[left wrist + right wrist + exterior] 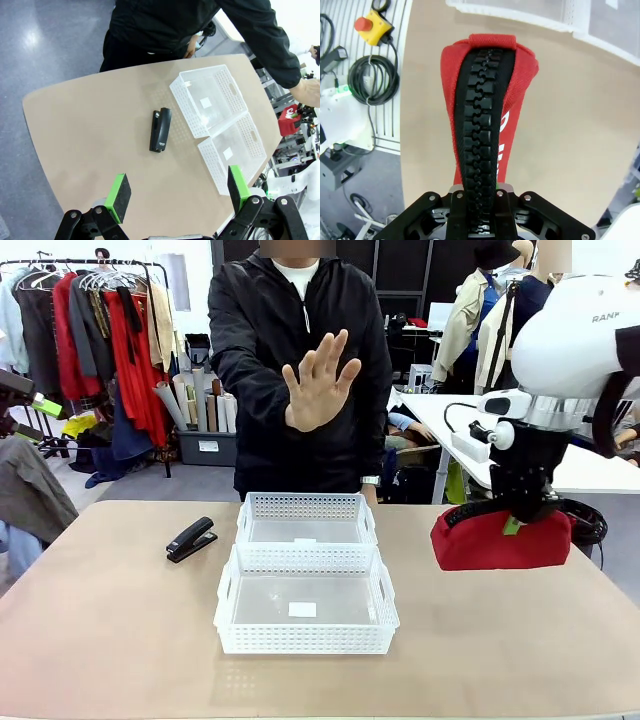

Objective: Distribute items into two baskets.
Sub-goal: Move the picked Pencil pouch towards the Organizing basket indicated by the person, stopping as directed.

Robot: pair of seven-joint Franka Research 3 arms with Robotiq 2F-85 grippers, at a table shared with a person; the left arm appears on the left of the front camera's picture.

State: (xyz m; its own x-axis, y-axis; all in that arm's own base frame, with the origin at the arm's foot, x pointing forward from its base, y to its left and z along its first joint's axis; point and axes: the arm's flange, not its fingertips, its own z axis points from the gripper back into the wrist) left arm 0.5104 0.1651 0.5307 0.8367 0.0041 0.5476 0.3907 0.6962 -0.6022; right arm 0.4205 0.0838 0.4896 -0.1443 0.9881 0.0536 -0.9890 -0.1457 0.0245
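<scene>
Two white lattice baskets stand end to end at the table's middle, the far basket [305, 503] toward the person and the near basket [305, 638] toward me. A black stapler [190, 538] lies left of them on the table. My right gripper [527, 510] is shut on the red pouch [497, 540], holding it over the table's right side. The right wrist view shows the pouch [517, 125] hanging from the gripper [479, 202], black zipper facing the camera. My left gripper [178, 192] is open, high to the left of the stapler [160, 129] and both baskets [187, 102] [212, 162].
The person stands at the far side with an open hand [318, 382] raised, palm toward me. Beyond the table's right edge, on a white ribbed surface, are a yellow stop-button box [372, 22] and coiled cables [372, 77]. Bare tabletop [120, 640] lies at the front left.
</scene>
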